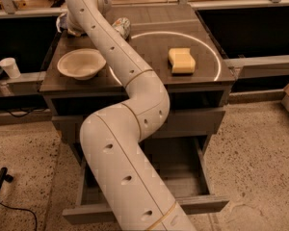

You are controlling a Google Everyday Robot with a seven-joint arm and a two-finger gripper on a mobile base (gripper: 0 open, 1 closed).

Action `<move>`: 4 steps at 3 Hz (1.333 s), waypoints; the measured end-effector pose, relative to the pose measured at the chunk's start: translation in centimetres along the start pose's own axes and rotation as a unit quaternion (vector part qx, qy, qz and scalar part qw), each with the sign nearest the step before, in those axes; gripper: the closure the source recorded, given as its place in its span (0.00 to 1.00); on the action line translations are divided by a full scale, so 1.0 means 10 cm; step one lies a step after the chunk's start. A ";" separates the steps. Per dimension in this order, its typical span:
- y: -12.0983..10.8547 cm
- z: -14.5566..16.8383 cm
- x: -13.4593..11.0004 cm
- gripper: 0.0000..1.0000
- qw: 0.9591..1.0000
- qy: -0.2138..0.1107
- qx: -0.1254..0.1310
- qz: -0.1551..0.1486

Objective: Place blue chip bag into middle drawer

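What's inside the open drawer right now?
The drawer's visible right part shows only its bare bottom. The arm covers its left and middle, so anything there is hidden. The gripper is up at the cabinet top's back-left corner, mostly behind the arm.

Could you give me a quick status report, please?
Gripper at back-left corner of the top, mostly behind the arm. Bag barely showing there, not yet in drawer. Drawer open; arm crosses above it.

The gripper [69,28] is at the dark table's [154,37] back left corner, behind the round white bowl [81,63].
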State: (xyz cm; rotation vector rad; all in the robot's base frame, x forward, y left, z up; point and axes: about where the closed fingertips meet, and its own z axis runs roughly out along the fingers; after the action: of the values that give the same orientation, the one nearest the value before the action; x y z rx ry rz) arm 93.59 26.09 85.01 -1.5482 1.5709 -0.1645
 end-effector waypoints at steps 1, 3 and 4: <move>-0.02 -0.01 0.03 0.96 1.000 0.003 0.003 0.001; -0.40 -0.73 -0.21 1.00 0.993 -0.113 0.008 -0.015; -0.50 -1.33 -0.40 1.00 0.980 -0.192 -0.004 -0.049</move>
State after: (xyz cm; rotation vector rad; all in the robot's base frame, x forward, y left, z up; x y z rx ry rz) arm 87.86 22.13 98.06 -1.5558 1.1950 0.0827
